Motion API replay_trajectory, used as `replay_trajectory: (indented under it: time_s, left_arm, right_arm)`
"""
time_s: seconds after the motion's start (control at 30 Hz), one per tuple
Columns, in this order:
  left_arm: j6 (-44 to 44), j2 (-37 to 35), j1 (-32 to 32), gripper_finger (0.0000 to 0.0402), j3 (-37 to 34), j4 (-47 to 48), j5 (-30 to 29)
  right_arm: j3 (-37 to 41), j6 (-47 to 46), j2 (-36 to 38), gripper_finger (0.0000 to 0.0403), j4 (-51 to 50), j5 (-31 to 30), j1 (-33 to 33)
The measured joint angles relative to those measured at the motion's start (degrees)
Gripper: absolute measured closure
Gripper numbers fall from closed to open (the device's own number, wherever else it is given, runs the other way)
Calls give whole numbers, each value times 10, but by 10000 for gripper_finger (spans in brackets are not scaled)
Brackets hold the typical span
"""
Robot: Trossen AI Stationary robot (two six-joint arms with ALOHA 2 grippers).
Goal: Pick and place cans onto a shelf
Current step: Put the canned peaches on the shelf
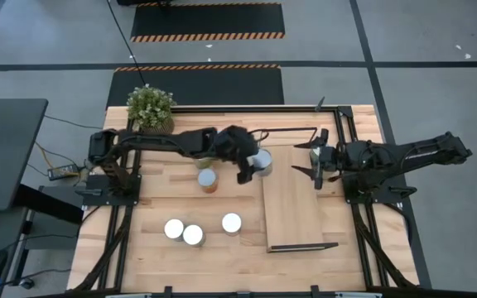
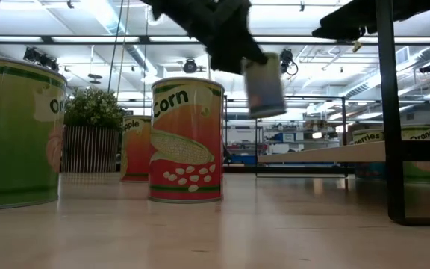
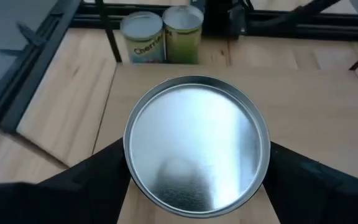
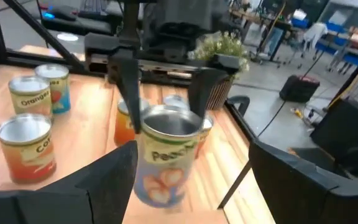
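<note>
The corn can (image 2: 187,140), labelled "Corn", stands toward the front edge, with other cans around it reading "Orange" and "Cherries". Mid-table, the left gripper (image 1: 251,162) is clamped on a peach can (image 1: 261,161), held in the air over the shelf's (image 1: 292,215) back-left corner. Released this near the board's edge, it could tip off; the right gripper (image 1: 318,165) waits spread beside the shelf's far right end.

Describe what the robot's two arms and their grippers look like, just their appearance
Both arms are dark, nearly black, built from jointed segments on black frame mounts at the table's sides. The left gripper and right gripper each end in two flat, dark, blade-like fingers. A thin black cable runs near the left arm's base. No markings are readable.
</note>
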State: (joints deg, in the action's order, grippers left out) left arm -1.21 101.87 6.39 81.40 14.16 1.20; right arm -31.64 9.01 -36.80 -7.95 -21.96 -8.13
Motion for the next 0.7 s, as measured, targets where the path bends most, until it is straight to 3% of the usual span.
replay_trajectory:
  time_s: [0.23, 0.43, 0.7]
  left_arm:
    - [-43, 116, 6, 84, 123, 56, 47]
    - [-68, 209, 12, 84, 243, 118, 82]
    - [-76, 264, 13, 67, 305, 140, 59]
  right_arm:
    - [-18, -30, 22, 89, -56, -48, -4]
    - [-30, -33, 39, 89, -59, -51, -9]
    - [-30, -35, 37, 89, -65, -50, -18]
